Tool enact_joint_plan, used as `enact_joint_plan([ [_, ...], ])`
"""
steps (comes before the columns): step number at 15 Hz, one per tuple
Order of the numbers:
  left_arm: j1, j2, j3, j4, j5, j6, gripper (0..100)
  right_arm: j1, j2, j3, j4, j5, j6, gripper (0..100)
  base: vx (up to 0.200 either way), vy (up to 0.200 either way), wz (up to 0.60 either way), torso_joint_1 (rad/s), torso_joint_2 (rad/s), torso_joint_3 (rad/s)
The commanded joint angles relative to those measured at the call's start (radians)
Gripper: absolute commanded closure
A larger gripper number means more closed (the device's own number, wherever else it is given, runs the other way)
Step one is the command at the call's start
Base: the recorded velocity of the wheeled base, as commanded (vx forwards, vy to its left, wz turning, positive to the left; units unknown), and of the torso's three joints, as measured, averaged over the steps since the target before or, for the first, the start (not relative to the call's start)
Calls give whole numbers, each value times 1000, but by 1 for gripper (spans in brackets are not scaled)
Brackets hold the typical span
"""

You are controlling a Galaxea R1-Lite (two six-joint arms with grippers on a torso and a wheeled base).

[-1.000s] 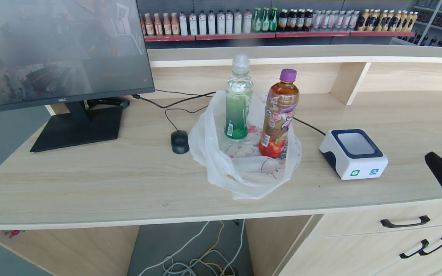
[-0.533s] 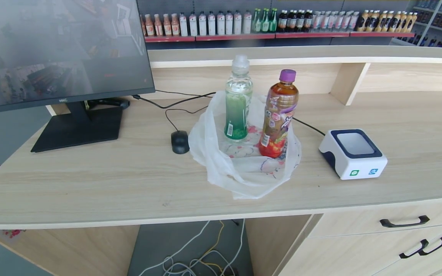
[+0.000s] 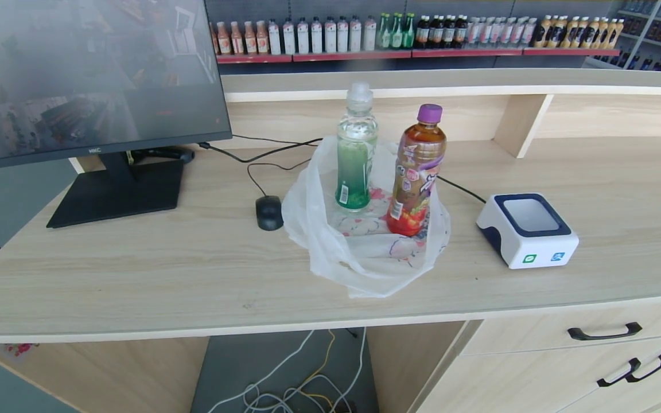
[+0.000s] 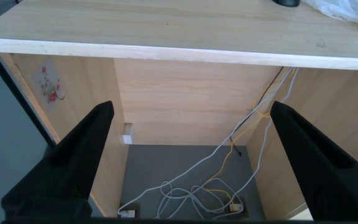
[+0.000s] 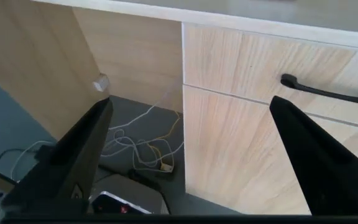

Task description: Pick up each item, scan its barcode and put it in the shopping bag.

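Observation:
A clear bottle with green drink (image 3: 356,149) and a purple-capped tea bottle (image 3: 418,172) stand upright side by side in the flattened white shopping bag (image 3: 365,252) at the middle of the wooden counter (image 3: 135,269). The white and navy barcode scanner (image 3: 528,229) sits to the right of the bag. My left gripper (image 4: 191,162) hangs open in front of the counter's edge, facing the cable recess. My right gripper (image 5: 191,155) is open too, in front of the drawer fronts (image 5: 260,124), with nothing between its fingers.
A monitor (image 3: 84,74) on a black stand fills the counter's left. A black mouse (image 3: 269,212) lies left of the bag, with cables behind. A raised back ledge (image 3: 457,86) borders the counter. Drawers with black handles (image 3: 606,332) sit under the right side; loose cables (image 3: 296,384) lie on the floor.
The right arm's black fingertip, at the head view's right edge one second ago, has dropped out of that view. The bottles, bag and scanner have not moved.

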Motion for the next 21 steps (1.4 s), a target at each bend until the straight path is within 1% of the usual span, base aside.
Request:
enact_joint_plan([
  [1, 1, 0, 0, 0, -1, 2, 0, -160, 56, -1, -1, 0, 0, 0, 0, 0, 0, 0, 0, 0],
  [2, 1, 0, 0, 0, -1, 2, 0, -248, 84, -1, -1, 0, 0, 0, 0, 0, 0, 0, 0, 0],
  [3, -1, 0, 0, 0, 1, 2, 0, -377, 105, 8, -4, 9, 2, 0, 0, 0, 0, 0, 0, 0],
  [4, -1, 0, 0, 0, -1, 2, 0, -390, 99, 15, -5, 25, -5, 0, 0, 0, 0, 0, 0, 0],
  [6, 1, 0, 0, 0, -1, 2, 0, -389, 42, 15, -7, 29, -8, 0, 0, 0, 0, 0, 0, 0],
  [10, 1, 0, 0, 0, 1, 0, 0, -390, 41, 15, -5, 29, 8, 0, 0, 0, 0, 0, 0, 0],
  [11, 1, 0, 0, 0, -1, 0, 0, -412, 27, 15, -5, 31, 2, 0, 0, 0, 0, 0, 0, 0],
  [12, 1, 0, 0, 0, -1, 0, 0, -481, 19, 15, -5, 31, -3, 0, 0, 0, 0, 0, 0, 0],
  [13, 1, 0, 0, 0, -1, 0, 0, -481, 16, 15, -5, 31, -3, 0, 0, 0, 0, 0, 0, 0],
  [15, 1, 0, 0, 0, 1, -1, 0, -443, -40, 15, -5, 31, 2, 0, 0, 0, 0, 0, 0, 0],
  [19, 1, 0, 0, 0, 1, -3, 0, -443, -40, 15, -5, 32, 8, 0, 0, 0, 0, 0, 0, 0],
  [21, 1, 0, 0, 0, 1, -1, 0, -443, -40, 15, -5, 32, 9, 0, -200, 0, 0, -2, 2, 2],
])
